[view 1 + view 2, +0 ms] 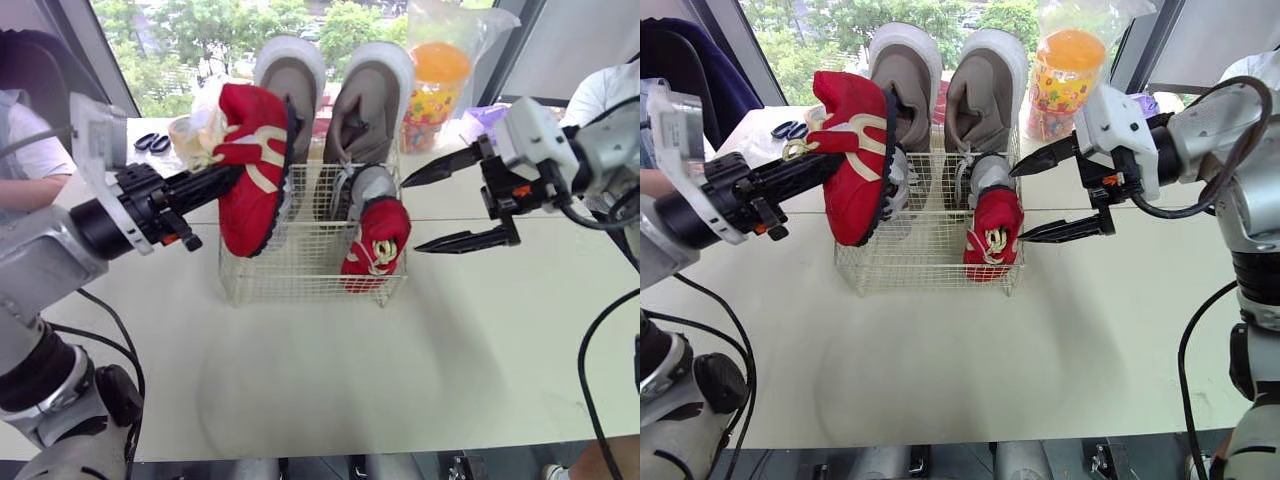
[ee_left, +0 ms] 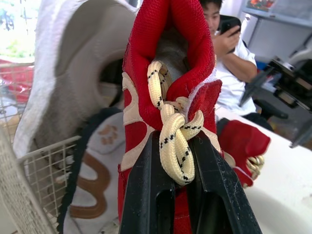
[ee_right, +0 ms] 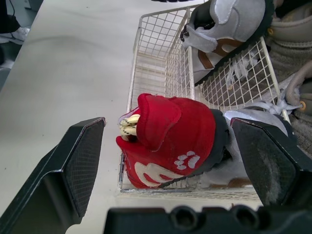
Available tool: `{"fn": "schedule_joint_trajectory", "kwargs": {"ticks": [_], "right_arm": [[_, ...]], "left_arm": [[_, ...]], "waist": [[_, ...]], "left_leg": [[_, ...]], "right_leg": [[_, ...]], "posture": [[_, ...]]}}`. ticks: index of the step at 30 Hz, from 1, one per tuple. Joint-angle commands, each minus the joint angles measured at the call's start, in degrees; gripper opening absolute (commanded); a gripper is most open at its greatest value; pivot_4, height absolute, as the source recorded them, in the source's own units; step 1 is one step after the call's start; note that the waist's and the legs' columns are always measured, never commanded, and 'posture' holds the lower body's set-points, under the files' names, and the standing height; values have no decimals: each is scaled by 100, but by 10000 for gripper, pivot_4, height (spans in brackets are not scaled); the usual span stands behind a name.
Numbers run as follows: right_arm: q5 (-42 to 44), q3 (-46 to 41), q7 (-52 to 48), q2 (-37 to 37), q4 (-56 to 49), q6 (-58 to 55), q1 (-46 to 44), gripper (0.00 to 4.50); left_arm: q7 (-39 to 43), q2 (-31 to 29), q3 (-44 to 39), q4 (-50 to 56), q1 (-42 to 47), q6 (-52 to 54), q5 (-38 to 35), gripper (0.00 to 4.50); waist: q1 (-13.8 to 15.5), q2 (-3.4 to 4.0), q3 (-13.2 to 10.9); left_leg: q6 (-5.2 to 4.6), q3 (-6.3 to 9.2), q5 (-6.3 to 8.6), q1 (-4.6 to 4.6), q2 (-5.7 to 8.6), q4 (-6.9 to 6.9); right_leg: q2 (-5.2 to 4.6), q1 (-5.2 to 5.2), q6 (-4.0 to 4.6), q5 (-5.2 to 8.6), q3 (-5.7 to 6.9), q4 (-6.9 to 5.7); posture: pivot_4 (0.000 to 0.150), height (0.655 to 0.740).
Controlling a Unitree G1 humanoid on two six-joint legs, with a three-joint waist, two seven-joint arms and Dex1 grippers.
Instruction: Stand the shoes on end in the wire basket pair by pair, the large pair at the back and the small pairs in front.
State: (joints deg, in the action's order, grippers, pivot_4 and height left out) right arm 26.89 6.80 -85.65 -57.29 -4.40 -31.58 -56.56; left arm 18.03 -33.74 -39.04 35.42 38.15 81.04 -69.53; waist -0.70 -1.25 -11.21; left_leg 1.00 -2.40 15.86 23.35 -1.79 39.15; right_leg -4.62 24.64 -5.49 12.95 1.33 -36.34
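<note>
While you look across the bare near part of the table [image 1: 400, 380], you meet the left gripper [image 1: 218, 176] first: its two black fingers [image 2: 146, 195] are pinched tight on the laced tongue of a red shoe [image 1: 250, 170], with the yellow lace bunched between them. That shoe hangs roughly on end over the front left corner of the wire basket [image 1: 290, 270]; you cannot tell whether its lower end is already inside the wire. On the other side, your right gripper [image 1: 412, 216] hovers just beside the basket's right wall, its fingers spread wide and gripping nothing. Just past it, the second red shoe [image 1: 375, 245] stands on end in the front right of the basket, leaning on the front wire. Behind it sits a small grey shoe [image 1: 370, 185], and a second grey shoe [image 3: 224, 34] leans in the left half. At the back, the large pair [image 1: 290, 85] stands upright side by side, rising well above the rim. Beyond the basket you see an orange cup [image 1: 437, 85] in a clear bag, scissors [image 1: 152, 143] to the left, and a person [image 2: 229, 58] holding a phone
</note>
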Motion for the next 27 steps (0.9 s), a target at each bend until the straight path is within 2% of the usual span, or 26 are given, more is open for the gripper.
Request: {"fn": "schedule_joint_trajectory", "kwargs": {"ticks": [1, 2, 4, 8, 15, 20, 27], "right_arm": [[-112, 27, 2, 166, 19, 146, -239, 45000], [-135, 32, -13, 209, 36, 189, -242, 45000], [-163, 28, -38, 289, 81, 268, -229, 45000], [-231, 68, -166, 339, 205, 352, -341, 45000], [-303, 129, -195, 399, 194, 241, -469, 45000], [-347, 145, -220, 351, 136, 107, -533, 45000], [-348, 123, -244, 287, 20, -56, -531, 45000]], "left_arm": [[-324, 131, 128, 499, -286, -998, 235, 293], [-396, 264, 228, 702, -479, -1286, 369, 293], [-560, 697, 678, 1245, -1179, -2232, 1273, 293], [-669, 1332, 1718, 1597, -2204, -3817, 2798, 293], [-498, 1997, 3228, 994, -3174, -6690, 5085, 293], [-466, 2296, 3686, 404, -3772, -8505, 6090, 293], [-745, 2741, 4108, 232, -4699, -9396, 6649, 293]], "waist": [[1, 0, 0], [2, 1, 0], [6, 1, 1], [24, 3, 3], [31, 6, 7], [21, 8, 8], [17, 8, 8]], "left_leg": [[1, 1, -1, 0, 0, 0], [1, -1, -1, -1, 1, 0], [1, -2, -1, -2, 1, 0], [1, -3, -1, 0, 3, 0], [-1, -4, -2, -7, 3, 2], [-2, -6, -2, -8, 1, 2], [-5, -8, 0, -6, -3, 2]], "right_leg": [[1, 0, 1, 0, 0, 2], [0, -1, 1, 0, 0, 2], [0, -6, 2, -1, 0, 8], [0, -10, 7, -4, 0, 19], [2, -17, 41, 2, -1, 21], [1, -16, 42, 2, -1, 21], [-1, -13, 42, 2, 0, 23]], "posture": [[1500, 7400], [1500, 7400], [1500, 7400], [1500, 7400], [1500, 7400], [1500, 7400], [1500, 7400]]}}
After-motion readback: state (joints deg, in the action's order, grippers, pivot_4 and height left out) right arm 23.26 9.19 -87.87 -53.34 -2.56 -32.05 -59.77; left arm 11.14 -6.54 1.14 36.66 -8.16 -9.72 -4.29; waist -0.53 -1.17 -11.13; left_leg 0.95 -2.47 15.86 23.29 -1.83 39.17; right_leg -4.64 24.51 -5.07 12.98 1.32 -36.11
